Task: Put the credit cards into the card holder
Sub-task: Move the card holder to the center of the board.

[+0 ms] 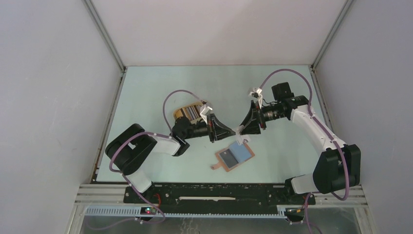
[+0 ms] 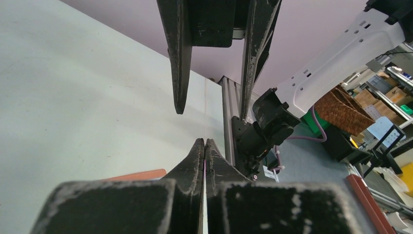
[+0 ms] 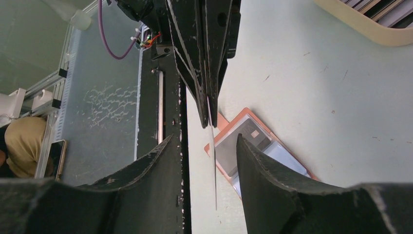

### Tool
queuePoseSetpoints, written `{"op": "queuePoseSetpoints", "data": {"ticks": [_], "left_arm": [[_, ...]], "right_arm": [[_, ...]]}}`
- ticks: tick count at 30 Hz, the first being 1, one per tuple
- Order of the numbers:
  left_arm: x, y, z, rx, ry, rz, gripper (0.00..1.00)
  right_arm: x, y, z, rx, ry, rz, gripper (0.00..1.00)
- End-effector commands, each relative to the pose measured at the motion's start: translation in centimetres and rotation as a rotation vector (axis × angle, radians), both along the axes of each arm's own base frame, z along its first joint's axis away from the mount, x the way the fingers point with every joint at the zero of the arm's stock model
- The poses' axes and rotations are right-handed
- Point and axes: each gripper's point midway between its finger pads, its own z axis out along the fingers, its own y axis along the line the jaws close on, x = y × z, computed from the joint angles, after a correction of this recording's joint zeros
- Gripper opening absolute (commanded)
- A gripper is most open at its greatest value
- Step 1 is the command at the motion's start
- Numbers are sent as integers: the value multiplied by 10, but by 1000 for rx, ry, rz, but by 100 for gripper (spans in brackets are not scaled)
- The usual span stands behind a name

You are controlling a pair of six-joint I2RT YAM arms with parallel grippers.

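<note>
The card holder (image 1: 229, 168) lies open on the table, reddish-brown, with a dark credit card (image 1: 226, 157) and a light blue credit card (image 1: 240, 152) in it. Higher up the two grippers meet tip to tip. My left gripper (image 1: 233, 130) is shut on a thin white credit card (image 3: 213, 156), which shows edge-on and hangs just beyond the holder's far edge. My right gripper (image 3: 205, 137) stands open, one finger on each side of that card and touching neither face. In the left wrist view the holder is only an orange sliver (image 2: 141, 174).
An oval tan tray (image 1: 190, 112) with several more cards on edge stands behind the left arm; its rim (image 3: 360, 29) shows in the right wrist view. The black base rail (image 1: 219, 192) runs along the near table edge.
</note>
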Motion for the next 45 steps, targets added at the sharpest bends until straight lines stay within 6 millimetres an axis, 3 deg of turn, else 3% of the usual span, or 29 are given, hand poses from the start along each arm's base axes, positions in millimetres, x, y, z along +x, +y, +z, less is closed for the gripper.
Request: {"op": "queuePoseSetpoints", "data": {"ticks": [1,18,24,28,30,31,35,38,40,45], "left_arm": [[0,-9,6,29,-60,-7,0],[-4,-9,8,28,-64,-29,0],[-2,-8,8,27,-68,-14,0],[-2,-7,8,27,-67,-10,0],[-1,-6,8,26,-66,-2,0],[1,-4,8,25,-64,9,2],[10,8,8,23,-45,81,38],[19,26,9,16,-48,206,56],[24,39,6,27,-56,290,63],[28,71,-2,29,-41,466,71]], "right_arm": [[3,4,16,15,-53,12,54],[2,4,0,-57,-49,43,33],[4,0,-7,-89,-55,36,32],[4,0,-6,-86,-58,39,19],[3,0,-5,-84,-58,46,6],[3,0,-5,-81,-58,52,0],[1,1,-6,-86,-67,63,0],[3,-3,-5,-83,-62,48,0],[4,-7,-3,-76,-61,36,0],[8,-13,-2,-43,-14,-3,0]]}}
